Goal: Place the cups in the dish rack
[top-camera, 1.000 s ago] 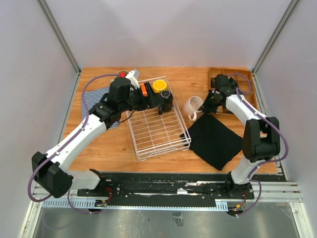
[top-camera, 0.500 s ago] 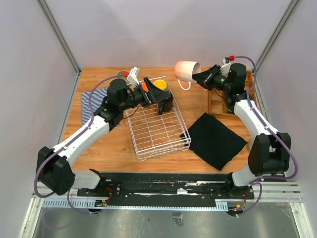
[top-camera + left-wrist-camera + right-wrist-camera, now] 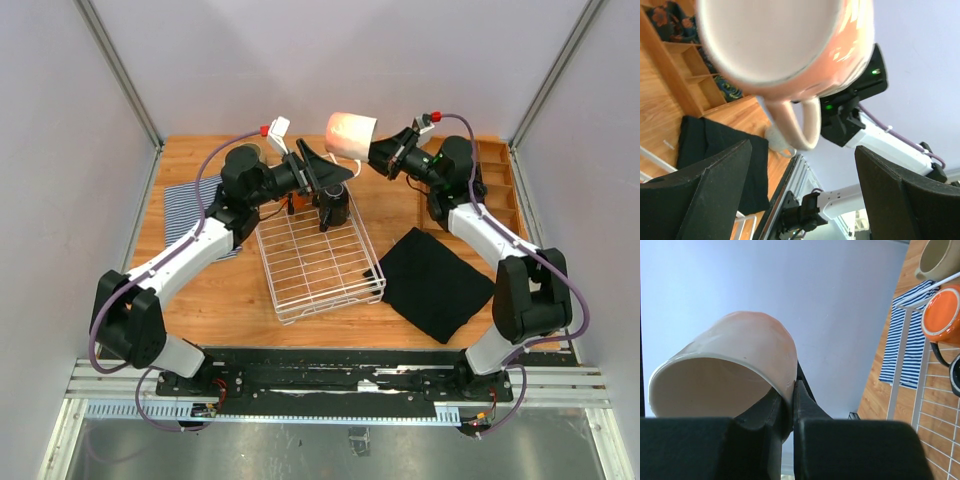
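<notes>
My right gripper (image 3: 376,155) is shut on the rim of the pale pink mug (image 3: 350,134) and holds it high above the far end of the white wire dish rack (image 3: 322,262). In the right wrist view the jaws (image 3: 792,389) pinch the mug's wall (image 3: 735,355). My left gripper (image 3: 323,166) is open and raised just below the pink mug (image 3: 785,45), its fingers (image 3: 715,192) wide apart. The black mug (image 3: 334,208) stands in the rack's far corner. The orange mug (image 3: 943,315) sits in the rack; the beige mug (image 3: 940,257) lies beyond it.
A striped cloth (image 3: 192,200) lies left of the rack and a black cloth (image 3: 436,282) right of it. The brown wooden compartment tray (image 3: 495,185) is at the far right. A whitish mug (image 3: 776,142) shows on the wood behind the pink mug's handle.
My right arm lifted the pink mug off the table and carried it up and left over the rack's far end. My left gripper rose from the black mug, open, toward it.
</notes>
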You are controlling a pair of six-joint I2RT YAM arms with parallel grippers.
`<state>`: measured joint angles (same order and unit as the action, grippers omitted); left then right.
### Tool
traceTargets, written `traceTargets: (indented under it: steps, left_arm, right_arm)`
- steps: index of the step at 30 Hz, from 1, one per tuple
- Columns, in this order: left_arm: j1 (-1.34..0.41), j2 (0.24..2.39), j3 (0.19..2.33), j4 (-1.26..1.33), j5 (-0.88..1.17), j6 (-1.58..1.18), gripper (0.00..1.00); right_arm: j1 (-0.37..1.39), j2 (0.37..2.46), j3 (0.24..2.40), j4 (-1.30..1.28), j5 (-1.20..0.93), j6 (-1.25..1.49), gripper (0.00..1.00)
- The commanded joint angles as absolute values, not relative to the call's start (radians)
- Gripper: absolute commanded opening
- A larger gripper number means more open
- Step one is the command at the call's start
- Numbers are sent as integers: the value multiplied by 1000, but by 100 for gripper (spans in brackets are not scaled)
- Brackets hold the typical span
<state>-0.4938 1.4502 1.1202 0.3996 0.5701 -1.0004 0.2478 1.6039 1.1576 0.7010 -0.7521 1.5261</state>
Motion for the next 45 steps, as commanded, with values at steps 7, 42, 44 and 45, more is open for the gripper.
traceTargets:
  steps: [7,42,44,45]
  left_arm:
    - [-474,1485,1176,600,698,-1086,85]
    - [-463,1558,1059,1046,671,-1404,1]
    - [-457,1534,1048,1012,664,-1369,0]
    - [-452,1520,1046,977,662,-1347,0]
  right_arm:
    - [317,1651,1126,971,-743,1638,1]
    - [368,1704,1004,1080,-663,1548,5]
    - [366,1703,991,1084,-664,1549,21]
    - [362,1703,985,1084,-664,1549,28]
